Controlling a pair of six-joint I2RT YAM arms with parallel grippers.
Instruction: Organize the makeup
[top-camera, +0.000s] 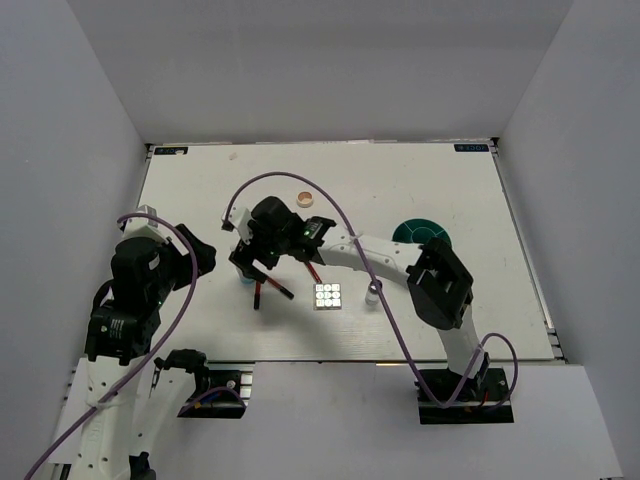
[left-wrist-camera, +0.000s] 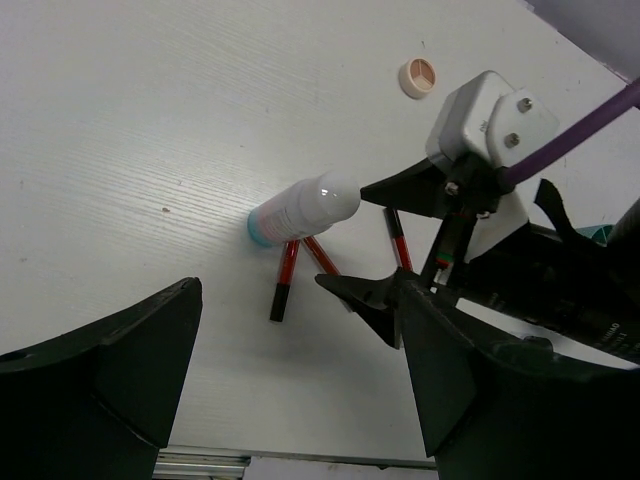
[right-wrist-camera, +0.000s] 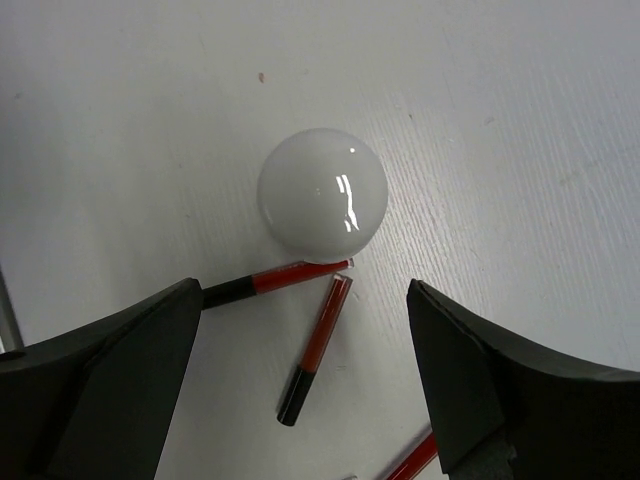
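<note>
The makeup lies left of centre on the white table. A white bottle (top-camera: 243, 272) (left-wrist-camera: 300, 207) stands upright; in the right wrist view I see its rounded top (right-wrist-camera: 322, 200) from above. Three red-and-black pencils (left-wrist-camera: 285, 280) (right-wrist-camera: 318, 350) lie beside it. The square black palette (top-camera: 328, 296), a silver-capped vial (top-camera: 372, 293) and the round peach compact (top-camera: 305, 199) sit apart. My right gripper (top-camera: 252, 262) (right-wrist-camera: 300, 310) hangs open just above the pencils, beside the bottle, holding nothing. My left gripper (top-camera: 205, 255) (left-wrist-camera: 298, 330) is open and empty, left of the bottle.
A teal round tub (top-camera: 420, 232) stands at the right, partly behind the right arm. The right arm's purple cable (top-camera: 330, 205) arches over the middle of the table. Grey walls enclose the table on three sides.
</note>
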